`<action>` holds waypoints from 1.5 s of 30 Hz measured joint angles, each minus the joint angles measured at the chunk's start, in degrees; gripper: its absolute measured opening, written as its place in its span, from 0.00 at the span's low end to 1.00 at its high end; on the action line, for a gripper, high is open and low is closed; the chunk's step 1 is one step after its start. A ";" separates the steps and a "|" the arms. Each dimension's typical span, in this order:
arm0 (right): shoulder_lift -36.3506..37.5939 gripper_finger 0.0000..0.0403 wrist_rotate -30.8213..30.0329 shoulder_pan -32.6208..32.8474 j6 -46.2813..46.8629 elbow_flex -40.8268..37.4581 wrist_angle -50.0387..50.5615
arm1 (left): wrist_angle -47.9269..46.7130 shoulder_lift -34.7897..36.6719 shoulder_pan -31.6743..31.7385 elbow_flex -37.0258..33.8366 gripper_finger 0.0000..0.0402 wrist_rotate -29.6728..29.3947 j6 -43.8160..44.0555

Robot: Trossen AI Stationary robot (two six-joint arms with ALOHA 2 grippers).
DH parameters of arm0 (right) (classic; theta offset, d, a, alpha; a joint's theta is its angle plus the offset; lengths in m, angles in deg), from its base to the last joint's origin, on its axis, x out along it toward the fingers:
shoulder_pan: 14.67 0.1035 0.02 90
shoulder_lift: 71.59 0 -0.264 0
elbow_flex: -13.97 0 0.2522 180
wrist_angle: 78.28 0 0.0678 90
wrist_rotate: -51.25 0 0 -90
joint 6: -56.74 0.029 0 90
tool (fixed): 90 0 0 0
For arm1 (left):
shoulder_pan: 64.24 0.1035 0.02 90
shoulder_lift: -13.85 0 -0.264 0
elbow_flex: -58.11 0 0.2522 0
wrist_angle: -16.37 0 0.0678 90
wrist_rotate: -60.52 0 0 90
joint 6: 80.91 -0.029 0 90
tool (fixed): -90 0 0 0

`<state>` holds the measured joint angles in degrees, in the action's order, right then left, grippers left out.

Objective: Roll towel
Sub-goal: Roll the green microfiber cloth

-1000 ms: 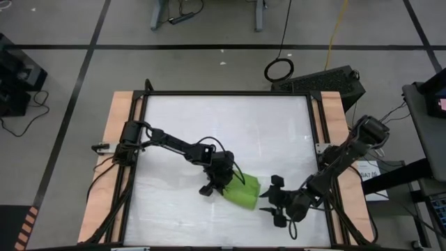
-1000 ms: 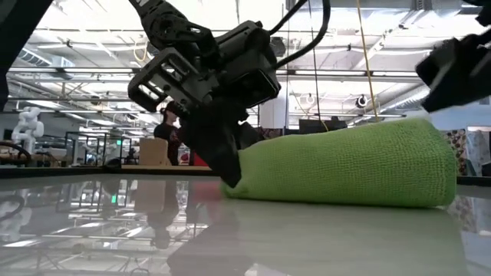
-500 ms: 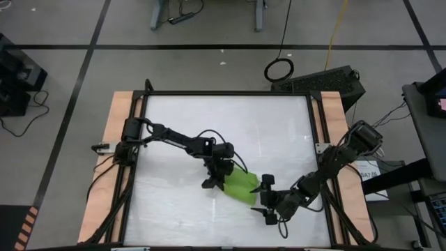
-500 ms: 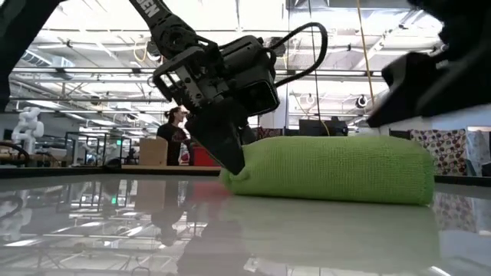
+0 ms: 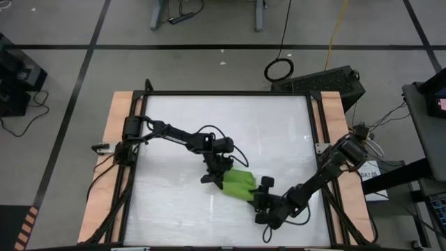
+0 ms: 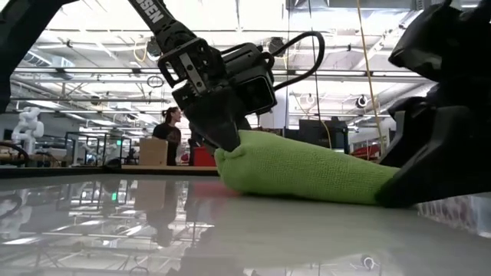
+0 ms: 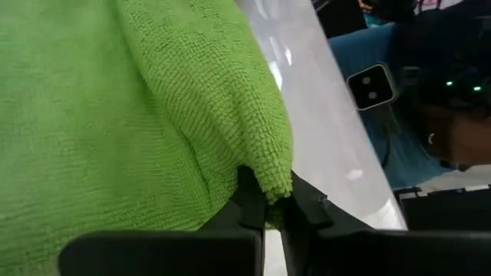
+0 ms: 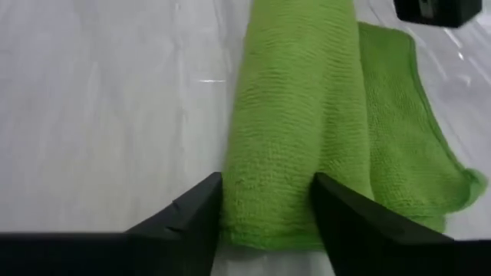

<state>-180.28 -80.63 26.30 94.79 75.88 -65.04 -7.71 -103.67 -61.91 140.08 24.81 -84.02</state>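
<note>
The lime-green towel [image 5: 237,184] lies on the white table, partly rolled into a thick roll [image 8: 295,115], with a flat flap [image 8: 406,138] spread on the table beside it. My left gripper [image 5: 217,178] is shut on the towel's left end [image 6: 230,157]. My right gripper [image 5: 260,196] is at the roll's right end and closing on it. In the low view its dark body [image 6: 437,138] hides that end. My left gripper pinches a folded corner of the towel's edge [image 7: 270,184] between its two fingertips, coming slanting down from the far left. That end is held a little above the table. My right gripper has the roll's near end [image 8: 268,211] between its two open fingers [image 8: 192,218], which lie level, one on each side of the roll. The roll rests on the table.
The wooden frame [image 5: 118,125] runs along the table's sides. Bare white table [image 5: 223,125] lies toward the far edge and the left. A person [image 6: 169,126] stands in the room well beyond the table.
My right gripper has moved toward the table's left, up to the towel's right end, and now has the roll between its fingers. My left gripper has shifted slightly toward the far edge with its end. The towel has gone from a fat even bundle to a roll tapering toward the right.
</note>
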 joint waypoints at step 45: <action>6.08 0.01 8.22 -0.21 38.95 -0.13 1.94 | 3.13 10.25 -12.92 -2.05 0.53 -42.85 -32.41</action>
<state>-174.20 -72.41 26.09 133.73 75.74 -63.10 -4.57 -93.42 -74.84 138.02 -18.04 -116.43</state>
